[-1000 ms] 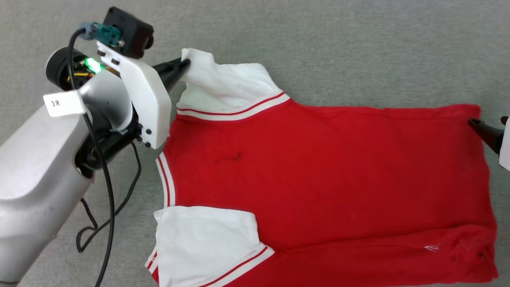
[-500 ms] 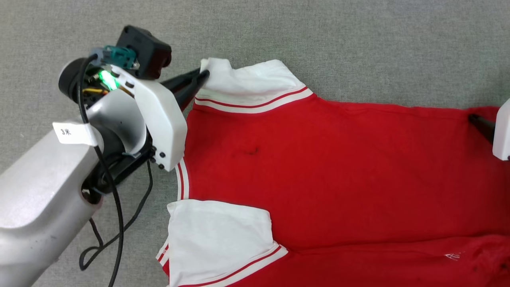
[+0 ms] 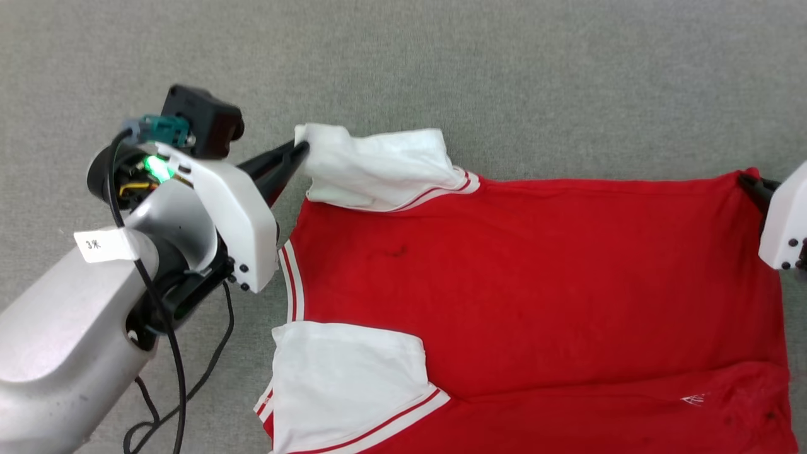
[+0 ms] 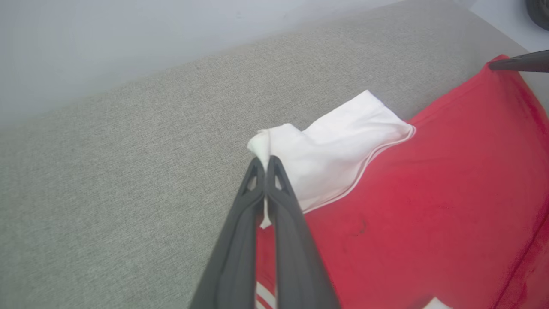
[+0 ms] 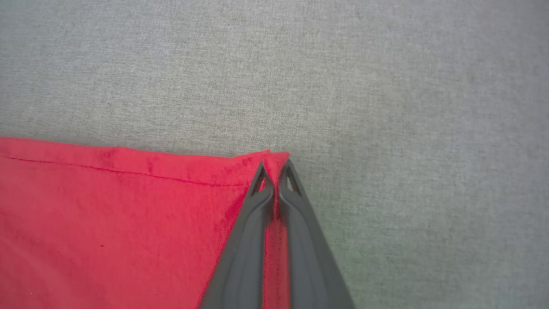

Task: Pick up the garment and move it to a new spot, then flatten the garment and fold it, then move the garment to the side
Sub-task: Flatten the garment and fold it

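Observation:
The garment [image 3: 536, 277] is a red jersey with white sleeves, spread over a grey fabric surface [image 3: 441, 75], collar to the left. My left gripper [image 3: 301, 150] is shut on the tip of the far white sleeve [image 3: 378, 167], lifting and folding it. In the left wrist view the left gripper [image 4: 266, 162] pinches that sleeve's [image 4: 330, 159] corner. My right gripper [image 5: 274, 165] is shut on the far hem corner of the red cloth [image 5: 107, 223]; in the head view this right gripper [image 3: 750, 184] sits at the jersey's far right corner. The near sleeve [image 3: 347, 384] lies flat.
A black cable [image 3: 176, 391] hangs from my left arm beside the collar trim [image 3: 291, 290]. Grey fabric stretches beyond the jersey's far edge and to its left.
My right gripper has shut on the hem corner. The far sleeve has been drawn over by the left gripper and now sags folded. The head camera has shifted.

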Tool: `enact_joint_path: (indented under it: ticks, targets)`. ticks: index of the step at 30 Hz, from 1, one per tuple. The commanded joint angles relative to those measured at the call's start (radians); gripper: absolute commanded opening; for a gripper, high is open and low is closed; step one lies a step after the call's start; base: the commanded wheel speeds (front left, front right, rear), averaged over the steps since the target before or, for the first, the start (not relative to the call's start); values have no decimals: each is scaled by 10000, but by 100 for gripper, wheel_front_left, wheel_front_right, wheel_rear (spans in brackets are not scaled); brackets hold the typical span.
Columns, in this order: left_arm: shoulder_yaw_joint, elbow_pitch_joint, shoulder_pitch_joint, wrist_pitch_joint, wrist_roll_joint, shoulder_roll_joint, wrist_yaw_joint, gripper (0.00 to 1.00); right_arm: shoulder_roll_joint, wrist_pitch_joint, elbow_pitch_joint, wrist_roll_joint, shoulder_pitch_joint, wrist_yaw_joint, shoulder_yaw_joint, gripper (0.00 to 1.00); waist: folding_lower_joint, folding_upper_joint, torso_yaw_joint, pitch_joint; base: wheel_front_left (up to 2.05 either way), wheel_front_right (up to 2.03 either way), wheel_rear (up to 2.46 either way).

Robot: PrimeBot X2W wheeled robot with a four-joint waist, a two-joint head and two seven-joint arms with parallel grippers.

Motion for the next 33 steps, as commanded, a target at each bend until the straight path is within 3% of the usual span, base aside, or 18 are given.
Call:
enact_joint_path:
  ticks: [1, 18, 26, 33]
  targets:
    - [30, 35, 249, -135, -54, 23, 57, 0, -148, -312, -73, 175, 293, -12, 51, 0, 0, 0, -17, -341, 0, 0, 0]
    - [-348, -695, 2655, -805, -477, 345, 638, 0, -537, -2045, -1285, 2070, 3333, -11, -433, 0, 0, 0, 412, -1980, 0, 0, 0]
    - [-770, -914, 4025, -1028, -644, 419, 986, 0, -625, -1930, -2028, 2771, 5004, -11, -534, 0, 0, 0, 554, -2356, 0, 0, 0]
    - [-1139, -520, 4733, -1137, -612, 429, 1023, 0, -1167, -1667, -2500, 2982, 6113, -11, -217, 0, 0, 0, 537, -2458, 0, 0, 0]
